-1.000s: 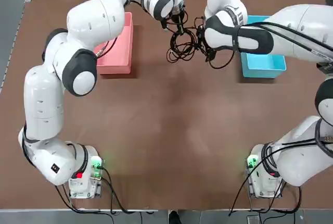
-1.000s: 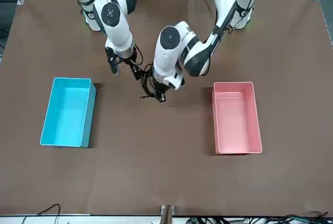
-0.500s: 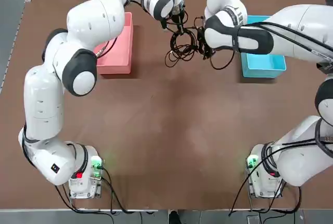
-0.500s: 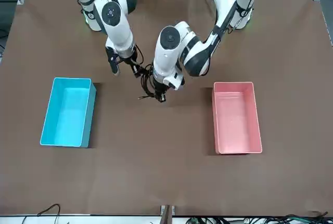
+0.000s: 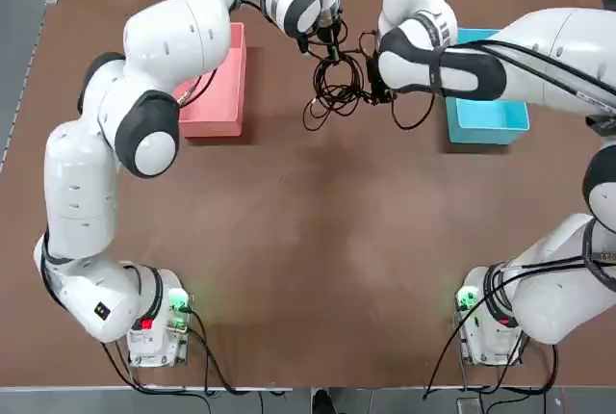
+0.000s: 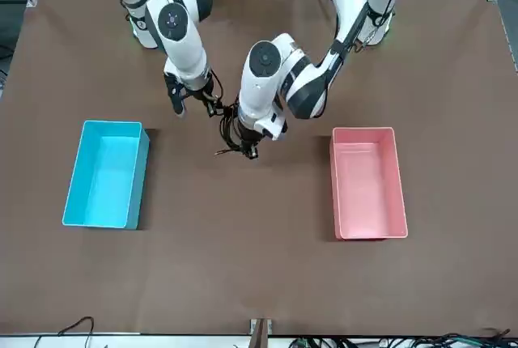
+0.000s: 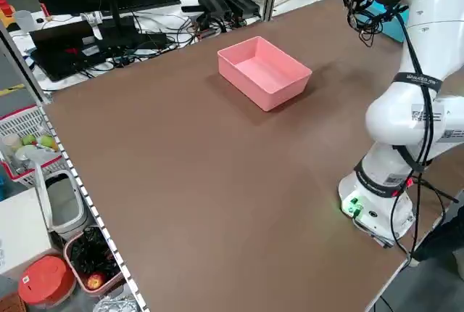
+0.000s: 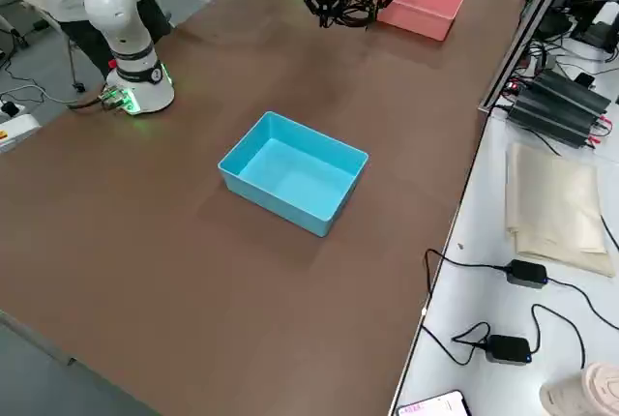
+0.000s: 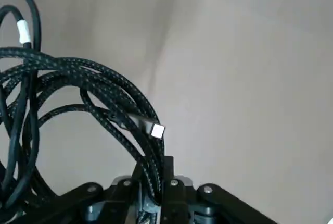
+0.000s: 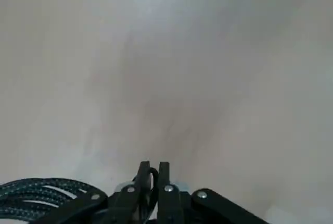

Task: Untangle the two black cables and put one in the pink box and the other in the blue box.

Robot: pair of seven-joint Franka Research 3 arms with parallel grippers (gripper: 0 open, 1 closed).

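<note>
Cables (image 5: pixel 337 82) sit in one tangled clump between the pink box (image 5: pixel 219 82) and blue box (image 5: pixel 484 96), both empty. They look light, floppy and braided, so loops will snag. Left gripper (image 9: pixel 151 193) and right gripper (image 10: pixel 152 182) each have fingers pinched on a strand; near a plug looks best.

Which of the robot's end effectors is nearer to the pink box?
The left end effector, just beside the pink box. The right end effector is farther off, nearer the blue box.

Pink box (image 7: pixel 264 72) on the table (image 7: pixel 181 152) — cables (image 7: pixel 360 18) perhaps dangling behind.
</note>
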